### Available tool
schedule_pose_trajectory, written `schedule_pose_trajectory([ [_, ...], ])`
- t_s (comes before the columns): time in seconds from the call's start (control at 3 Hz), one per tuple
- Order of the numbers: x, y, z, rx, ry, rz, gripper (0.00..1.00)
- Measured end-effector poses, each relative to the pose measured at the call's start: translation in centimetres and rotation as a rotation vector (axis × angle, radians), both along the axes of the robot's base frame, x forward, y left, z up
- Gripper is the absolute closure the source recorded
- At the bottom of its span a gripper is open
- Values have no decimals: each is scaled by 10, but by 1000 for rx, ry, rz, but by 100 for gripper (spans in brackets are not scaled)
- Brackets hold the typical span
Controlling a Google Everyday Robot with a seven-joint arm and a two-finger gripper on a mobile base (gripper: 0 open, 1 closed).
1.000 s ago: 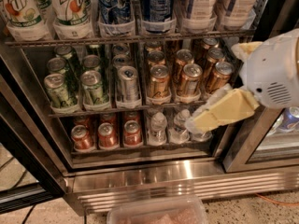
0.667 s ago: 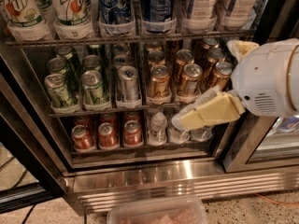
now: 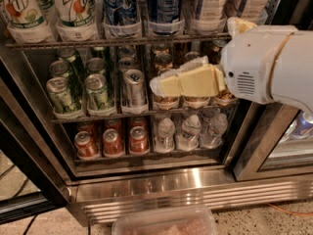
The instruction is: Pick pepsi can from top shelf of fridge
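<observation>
Here, my cream, wedge-shaped gripper (image 3: 161,85) hangs before the middle rack (image 3: 98,115), below the slim blue pepsi can (image 3: 120,4) on the wire top shelf (image 3: 73,43); its fingers are wide apart.

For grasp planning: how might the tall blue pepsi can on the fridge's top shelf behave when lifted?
The pepsi can looks glossy, so it probably slips under light grip. Tall and slim, it may tip once out of its clear tray. The gripper sits lower, before the middle rack.
</observation>
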State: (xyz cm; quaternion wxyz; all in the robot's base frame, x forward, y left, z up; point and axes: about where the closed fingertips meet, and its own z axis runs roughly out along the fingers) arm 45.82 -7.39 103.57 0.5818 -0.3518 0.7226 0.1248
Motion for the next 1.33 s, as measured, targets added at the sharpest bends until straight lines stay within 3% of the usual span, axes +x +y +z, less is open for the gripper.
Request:
schedule_pose_trajectory([
  [0.33, 9, 0, 22, 176, -1, -76, 0],
  [0.67, 7, 4, 34, 242, 3, -79, 0],
  [1.33, 7, 12, 35, 236, -25, -85, 0],
])
